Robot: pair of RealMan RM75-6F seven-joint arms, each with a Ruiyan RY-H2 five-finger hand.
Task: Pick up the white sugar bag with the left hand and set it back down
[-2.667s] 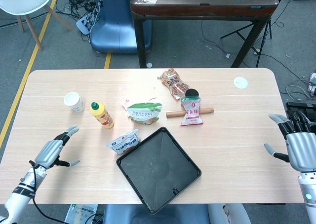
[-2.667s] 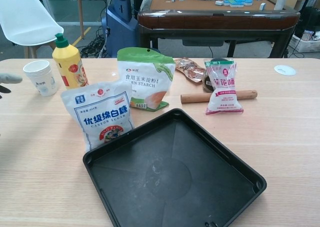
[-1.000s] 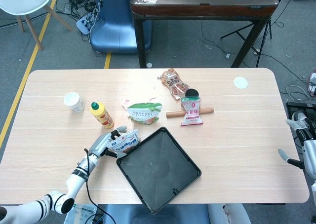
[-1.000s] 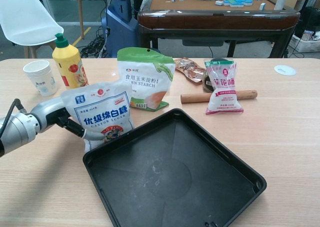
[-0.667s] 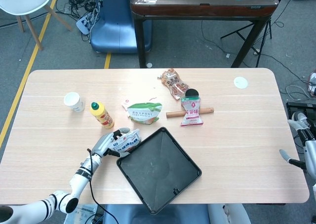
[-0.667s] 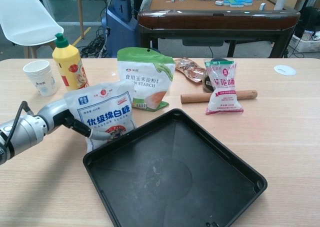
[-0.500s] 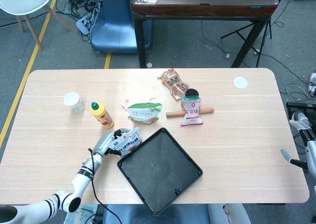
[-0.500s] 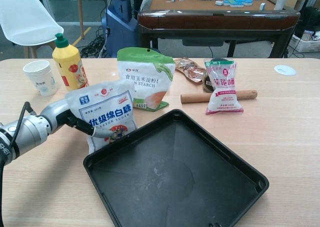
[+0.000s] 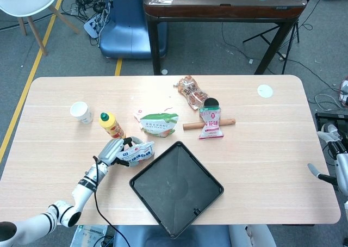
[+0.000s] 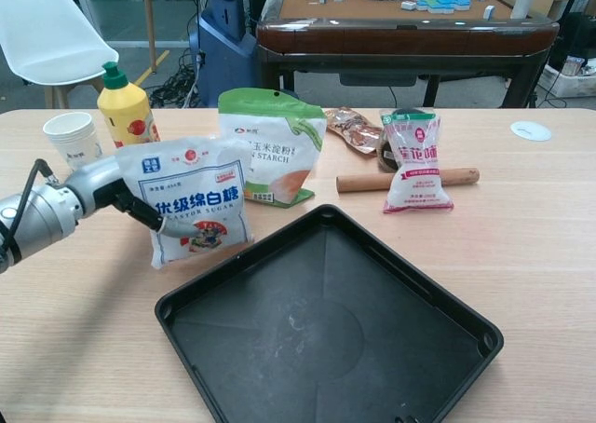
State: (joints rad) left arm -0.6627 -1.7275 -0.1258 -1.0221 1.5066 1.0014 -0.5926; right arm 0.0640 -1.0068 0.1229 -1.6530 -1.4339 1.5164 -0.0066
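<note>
— Where is the left hand (image 9: pixel 112 150)?
— Low over the table on an arm stretched forward from the near left, fingers (image 10: pixel 140 213) curled around the white sugar bag (image 10: pixel 194 209) it holds.
— And the right hand (image 9: pixel 338 162)?
— At the far right edge, only partly visible, its fingers apart, holding nothing.

The pale wooden table (image 9: pixel 261 149) carries a black tray (image 9: pixel 176 188), a paper cup (image 9: pixel 81 112), a yellow bottle (image 9: pixel 111 125), a starch pouch (image 9: pixel 158 123), a rolling pin (image 9: pixel 190 125) (partly under a pink bag (image 9: pixel 210 123)).
</note>
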